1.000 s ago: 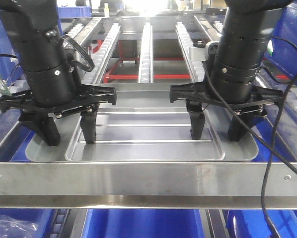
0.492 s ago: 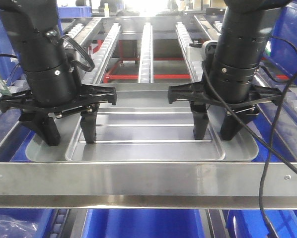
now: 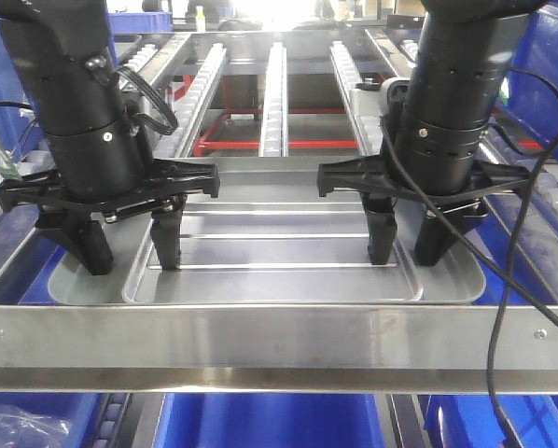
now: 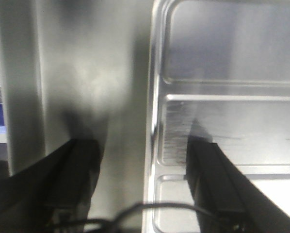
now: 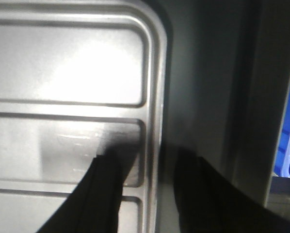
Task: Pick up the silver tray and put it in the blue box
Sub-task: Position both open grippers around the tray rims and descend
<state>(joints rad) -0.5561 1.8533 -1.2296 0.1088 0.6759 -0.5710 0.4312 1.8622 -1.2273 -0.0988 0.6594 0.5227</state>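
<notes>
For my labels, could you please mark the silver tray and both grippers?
silver tray (image 3: pixel 270 282): front view, recessed centre.
left gripper (image 3: pixel 132 261): front view, between fingertips.
right gripper (image 3: pixel 404 259): front view, between fingertips.

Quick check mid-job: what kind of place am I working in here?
Probably a factory or warehouse picking line: long metal roller-track lanes, a brushed steel rack frame bar, and deep blue plastic crates below and beside the rack.

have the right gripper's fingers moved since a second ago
Yes. The right gripper has narrowed: its outer finger slid inward over the silver tray toward the recess edge.
</notes>
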